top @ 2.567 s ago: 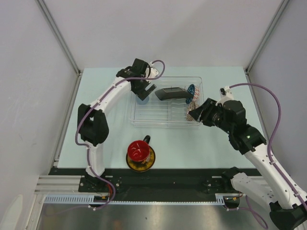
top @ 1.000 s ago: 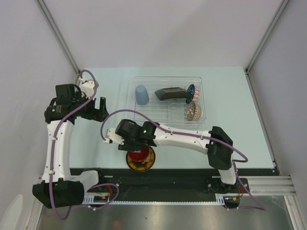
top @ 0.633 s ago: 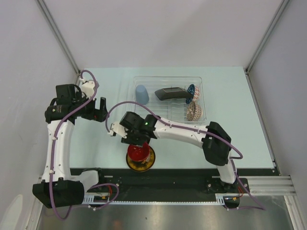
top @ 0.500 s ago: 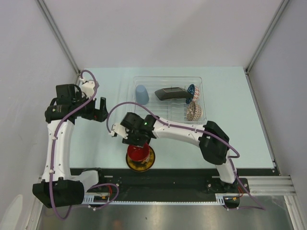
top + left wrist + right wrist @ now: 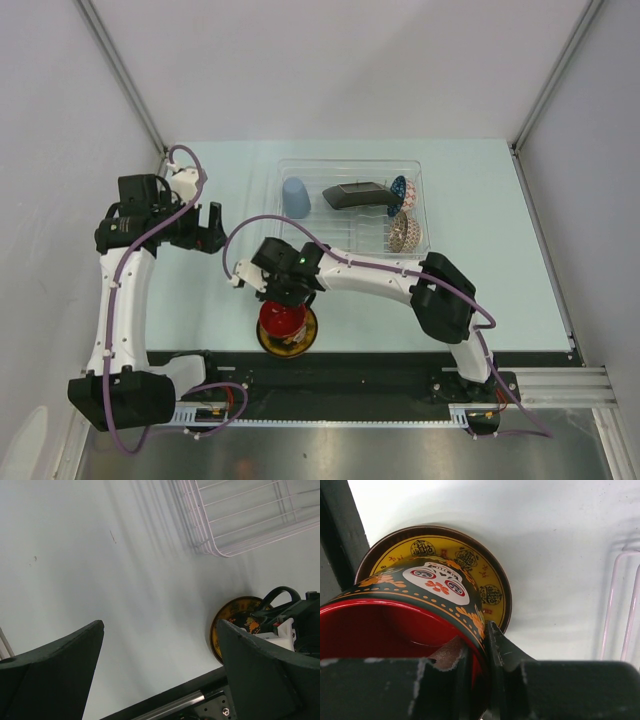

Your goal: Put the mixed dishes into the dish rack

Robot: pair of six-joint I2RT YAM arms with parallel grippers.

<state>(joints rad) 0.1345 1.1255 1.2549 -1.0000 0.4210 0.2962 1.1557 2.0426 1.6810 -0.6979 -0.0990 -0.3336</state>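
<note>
Right hand on mug rim, over saucer

My top camera looks down on the whole table; left wrist views it from well above, right wrist from very close (all three catch the saucer).

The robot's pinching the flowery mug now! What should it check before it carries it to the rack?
1. Grip: right gripper shut on the mug rim, one finger inside, one outside: ok.
2. The mug is lifted off the saucer: not yet.
3. Bare room in the dish rack, near front: ok.
4. The light-blue cup sits at the rack's far left corner, away from that room: ok.
5. The left gripper is open, off to the side: ok.
</note>
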